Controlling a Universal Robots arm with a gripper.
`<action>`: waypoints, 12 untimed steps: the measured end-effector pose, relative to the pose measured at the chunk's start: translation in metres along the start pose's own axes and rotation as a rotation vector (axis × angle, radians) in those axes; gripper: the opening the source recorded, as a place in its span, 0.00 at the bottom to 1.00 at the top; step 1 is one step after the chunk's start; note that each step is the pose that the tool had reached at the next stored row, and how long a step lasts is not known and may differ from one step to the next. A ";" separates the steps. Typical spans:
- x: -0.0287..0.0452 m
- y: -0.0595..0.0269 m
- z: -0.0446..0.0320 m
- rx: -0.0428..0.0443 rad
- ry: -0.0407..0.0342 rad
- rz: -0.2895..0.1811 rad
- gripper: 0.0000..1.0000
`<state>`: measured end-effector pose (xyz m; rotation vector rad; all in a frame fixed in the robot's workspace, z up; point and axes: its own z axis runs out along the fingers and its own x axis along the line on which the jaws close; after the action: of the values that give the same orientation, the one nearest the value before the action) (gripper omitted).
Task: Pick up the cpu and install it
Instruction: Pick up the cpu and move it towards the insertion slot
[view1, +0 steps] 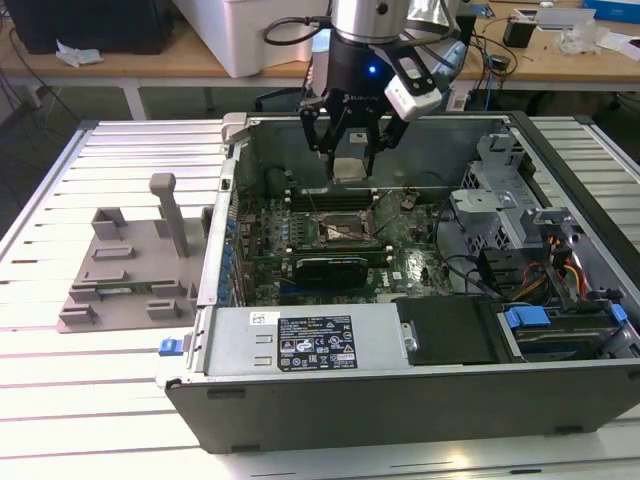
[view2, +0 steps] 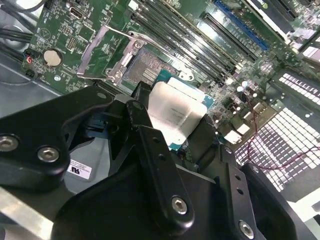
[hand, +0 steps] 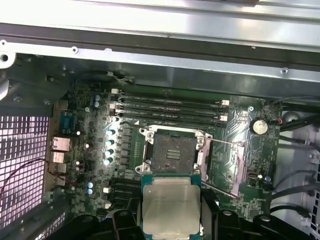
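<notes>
Exterior view: past the near wall of the open computer case (view1: 400, 410) and the power supply (view1: 300, 345) in the lower middle of the frame, the motherboard (view1: 410, 262) lies flat, its socket (view1: 343, 230) bare and the metal frame swung open. Higher in the frame, at upper middle, the gripper (view1: 348, 158) hangs over the board with the cpu (view1: 349, 171) clamped between its fingers (view2: 150, 145). They are drawn in onto the chip's opposite edges, silver plate up. Both wrist views show the chip level, clear of the board and not yet seated. A grey tray (view1: 130, 270) stands outside the case on the exterior view's left. The step in hand looks to be the carry to the socket. Done well, it means keeping the chip flat, squaring its edges with the socket's and centring it over the opening. It should settle without sliding across the contacts, clear of the raised frame and lever.
</notes>
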<state>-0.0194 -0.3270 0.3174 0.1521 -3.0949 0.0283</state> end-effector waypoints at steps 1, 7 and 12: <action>-0.0001 0.0010 0.0008 0.0000 0.0000 0.000 0.55; -0.0008 0.0041 0.0076 -0.0001 -0.0001 0.000 0.55; -0.0011 0.0041 0.0120 0.0000 0.0000 0.000 0.55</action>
<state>-0.0193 -0.3230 0.3053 0.1522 -3.0950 0.0282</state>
